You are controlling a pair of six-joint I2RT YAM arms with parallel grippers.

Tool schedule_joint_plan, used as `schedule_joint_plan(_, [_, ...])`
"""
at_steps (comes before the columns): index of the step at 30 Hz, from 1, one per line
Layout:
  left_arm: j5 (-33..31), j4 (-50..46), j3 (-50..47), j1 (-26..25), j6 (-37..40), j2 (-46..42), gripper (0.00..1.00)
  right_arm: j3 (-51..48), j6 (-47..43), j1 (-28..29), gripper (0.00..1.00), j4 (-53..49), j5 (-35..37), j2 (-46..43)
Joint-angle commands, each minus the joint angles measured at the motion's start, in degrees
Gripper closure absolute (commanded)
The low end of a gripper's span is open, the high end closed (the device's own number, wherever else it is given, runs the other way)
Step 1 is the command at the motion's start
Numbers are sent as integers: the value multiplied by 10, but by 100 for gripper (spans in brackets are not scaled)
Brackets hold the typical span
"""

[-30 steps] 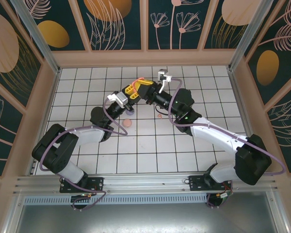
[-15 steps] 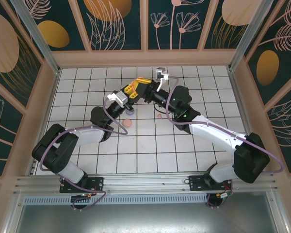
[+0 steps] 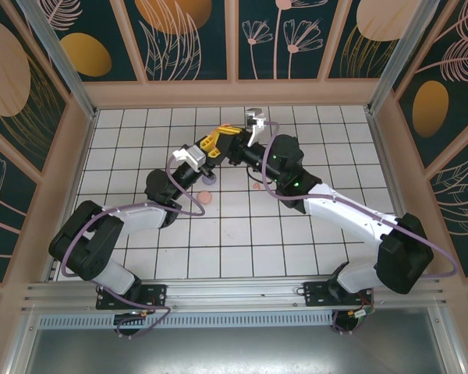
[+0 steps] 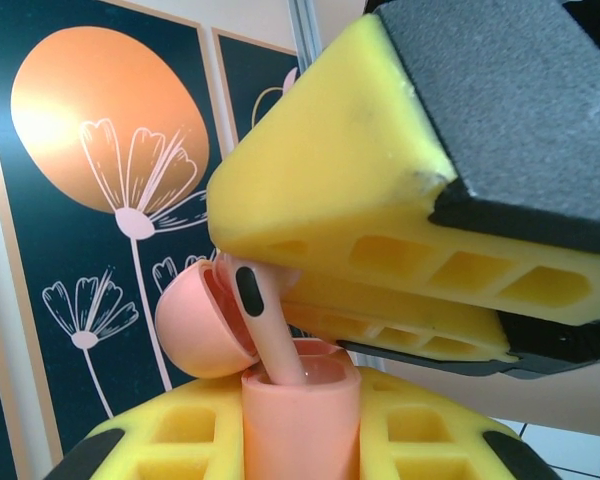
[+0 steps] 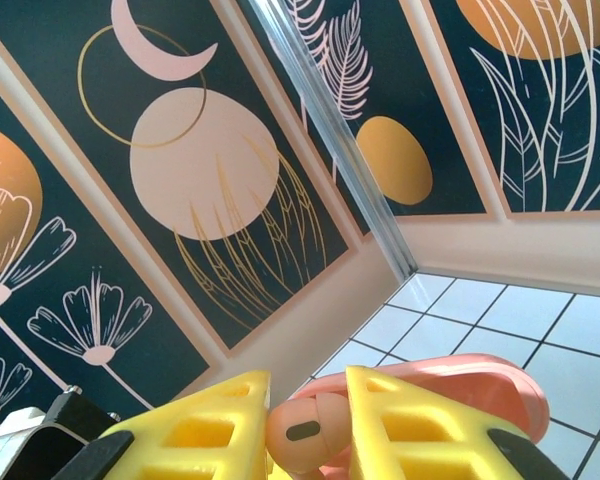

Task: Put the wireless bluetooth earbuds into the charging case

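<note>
My left gripper (image 4: pixel 300 445) is shut on the body of a salmon-pink charging case (image 4: pixel 302 425), held upright above the floor with its lid (image 4: pixel 195 322) swung open. My right gripper (image 5: pixel 308 428) is shut on a salmon-pink earbud (image 5: pixel 302 432). In the left wrist view the earbud's stem (image 4: pixel 272 335) dips slanted into the case's open top, under the right gripper's yellow fingers (image 4: pixel 380 190). In the top view the left gripper (image 3: pixel 209 148) and right gripper (image 3: pixel 225 141) meet tip to tip over the far middle tiles.
On the white tiles below the grippers lie a round pink disc (image 3: pixel 206 199), a small purple piece (image 3: pixel 206 184) and a small pink piece (image 3: pixel 256 186). Patterned walls close the tiled floor on three sides; the arms' bases stand at the near edge.
The right arm's wrist has crept left, nearer the left gripper, with the earbud in it. The left arm holds about still.
</note>
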Motion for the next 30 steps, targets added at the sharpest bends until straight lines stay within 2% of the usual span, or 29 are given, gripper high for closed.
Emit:
schedule_joint_plan(1, [35,50,3,-8,5,-34,100,14,-19,8,78,-61,15,24])
schedule_joint_plan(23, [25,52,0,-11,6,-49,100,-1,-10,11,78,-76,49,10])
schedule_joint_plan(30, [26,50,2,-14,8,-50,100,-3,-8,11,75,-74,51,9])
